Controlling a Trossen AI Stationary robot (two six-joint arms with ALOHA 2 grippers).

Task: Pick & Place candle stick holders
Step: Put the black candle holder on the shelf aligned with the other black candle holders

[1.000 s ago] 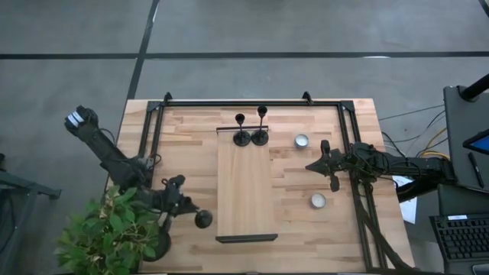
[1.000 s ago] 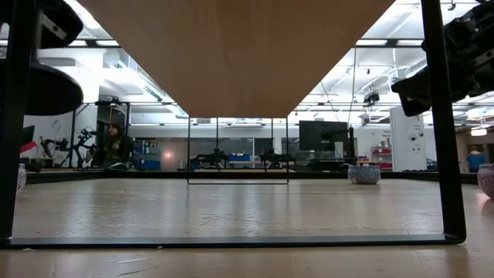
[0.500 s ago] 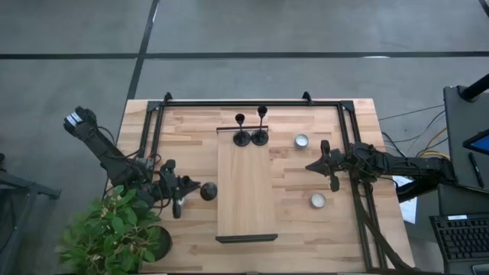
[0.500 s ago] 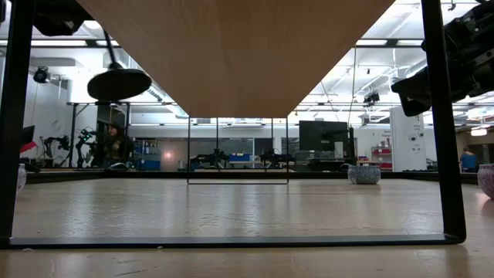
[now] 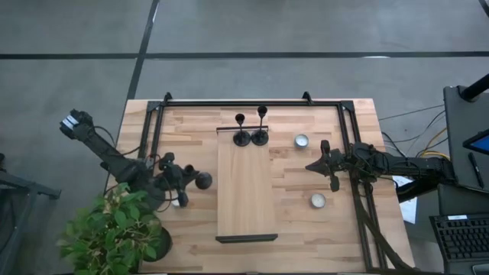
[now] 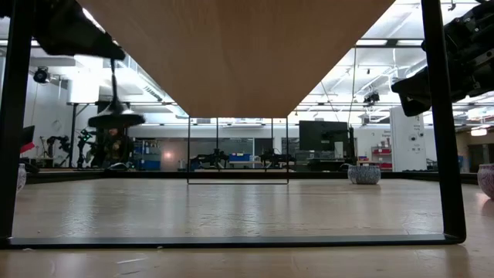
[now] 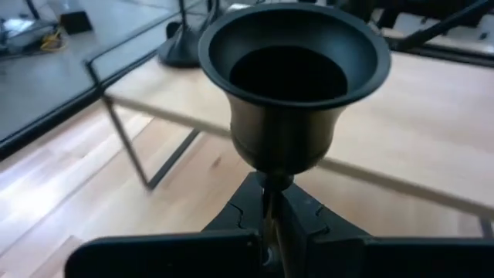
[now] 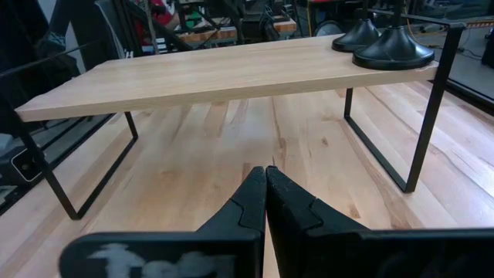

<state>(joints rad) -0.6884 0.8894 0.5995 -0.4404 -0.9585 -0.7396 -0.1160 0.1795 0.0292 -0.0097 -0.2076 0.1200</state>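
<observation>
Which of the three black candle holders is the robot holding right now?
The candle stick holder off the left of the raised board, clamped by its stem in the left gripper; the other two holders stand on that board's far end.

Looked like a robotics lab or open workshop hall to me. I saw a grey concrete floor (image 5: 306, 30) with dark seams around the wooden table (image 5: 306, 221). At table height the room (image 6: 247, 147) ran long and open, with strip lights (image 6: 340, 77) overhead, monitors (image 6: 320, 135) and equipment benches along the back, and a person (image 6: 116, 143) seated far off. A keyboard (image 5: 462, 237) and cables (image 5: 428, 141) sat beside the rig, plus a potted plant (image 5: 111, 233).
</observation>
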